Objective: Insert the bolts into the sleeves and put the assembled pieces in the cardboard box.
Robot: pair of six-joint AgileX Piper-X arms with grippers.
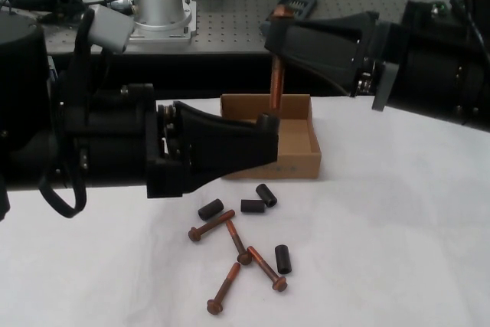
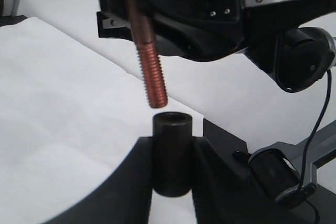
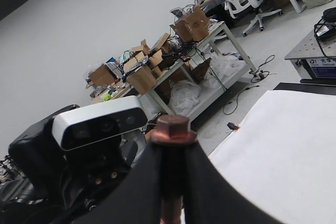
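The left gripper (image 2: 172, 153) grips an upright black sleeve (image 2: 172, 127), jaws closed against its sides; the right gripper (image 3: 170, 156) pinches a copper bolt (image 2: 150, 66) hanging thread-down, its tip just above the sleeve's mouth, not touching; the cardboard box (image 1: 298, 160) sits mid-tabletop; spare bolts (image 1: 212, 225) and spare sleeves (image 1: 283, 258) lie nearer the tabletop's front edge.

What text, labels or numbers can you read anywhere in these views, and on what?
Nothing legible.
Label on the grey unit at the edge of the right wrist view: print present, too blurred to read.
Cardboard box, front wall: faint small marks, too small to read.
Gripped bolt and sleeve: no markings visible.
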